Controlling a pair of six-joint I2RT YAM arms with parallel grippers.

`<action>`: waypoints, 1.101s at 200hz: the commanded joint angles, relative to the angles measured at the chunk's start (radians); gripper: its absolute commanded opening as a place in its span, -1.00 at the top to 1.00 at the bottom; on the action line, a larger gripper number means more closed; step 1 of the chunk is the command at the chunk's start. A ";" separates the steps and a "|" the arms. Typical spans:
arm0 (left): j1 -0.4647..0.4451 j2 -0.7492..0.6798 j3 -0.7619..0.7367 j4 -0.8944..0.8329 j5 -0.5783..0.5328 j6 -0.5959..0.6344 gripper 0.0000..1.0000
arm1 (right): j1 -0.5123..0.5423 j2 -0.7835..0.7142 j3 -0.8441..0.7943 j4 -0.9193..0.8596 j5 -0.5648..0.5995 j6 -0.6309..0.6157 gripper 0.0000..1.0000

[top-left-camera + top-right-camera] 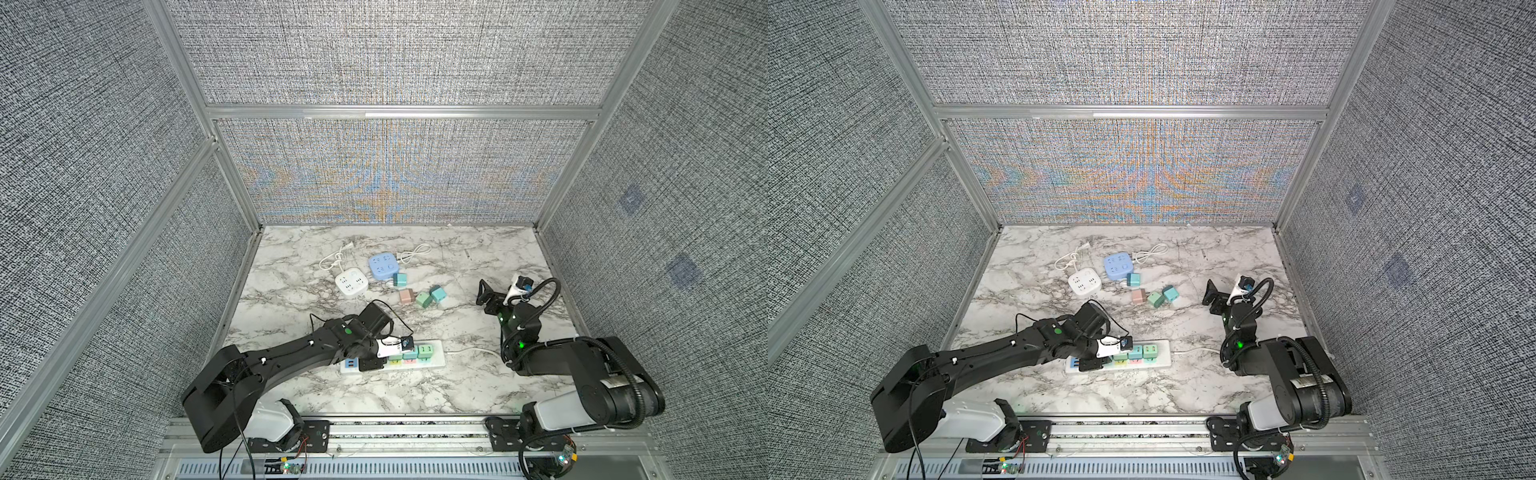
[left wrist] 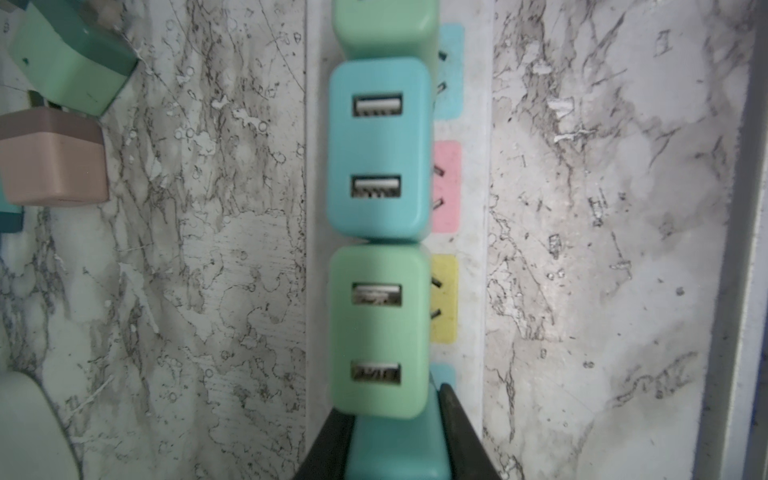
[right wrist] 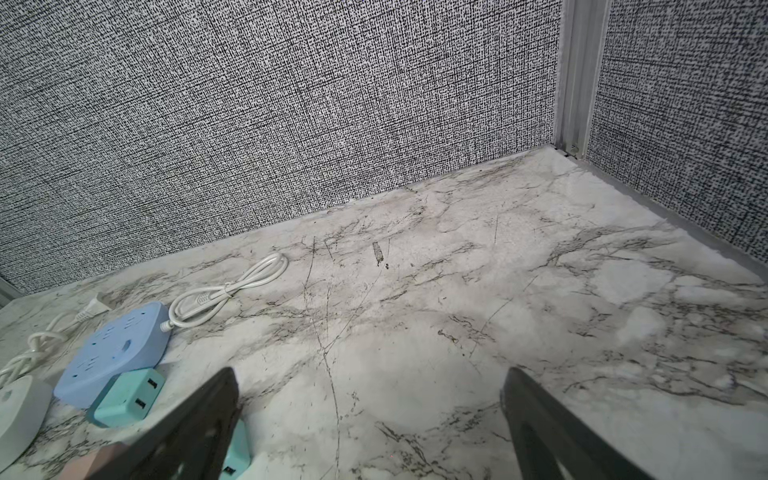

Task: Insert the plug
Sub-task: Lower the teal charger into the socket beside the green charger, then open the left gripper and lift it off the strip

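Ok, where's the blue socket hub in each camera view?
In both top views: blue socket hub, far middle of the table.
Left wrist: not in it.
Right wrist: in view, behind the teal charger.
Shared landmark: that teal charger beside it.

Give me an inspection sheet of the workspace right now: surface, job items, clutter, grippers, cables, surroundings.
Surface: marble table, scratched, no spills seen.
Job's things: white power strip near the front, three adapters seated in a row; a fourth, teal adapter held at the row's end, seating not visible.
Clutter: white cube socket, blue socket block, four loose adapters mid-table.
Grippers: left gripper shut, fingers on the teal adapter; right gripper open, empty, over bare table.
Cables: two coiled white cords at the back; strip cord trails right.
Surroundings: grey fabric walls, aluminium frame.
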 commanded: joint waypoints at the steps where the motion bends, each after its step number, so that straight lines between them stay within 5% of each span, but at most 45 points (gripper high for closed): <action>1: 0.001 -0.003 -0.018 -0.016 -0.018 -0.018 1.00 | 0.000 0.001 0.007 0.004 0.001 0.009 -0.99; 196: 0.018 0.064 -0.055 0.026 -0.100 -0.045 1.00 | 0.000 0.001 0.012 -0.004 -0.003 0.008 -0.99; 204: 0.017 0.059 -0.054 0.030 -0.120 -0.051 0.53 | 0.000 0.001 0.011 -0.005 -0.003 0.008 -0.99; 220: 0.018 0.038 -0.050 0.042 -0.140 -0.055 0.06 | 0.000 0.001 0.012 -0.004 -0.003 0.008 -0.99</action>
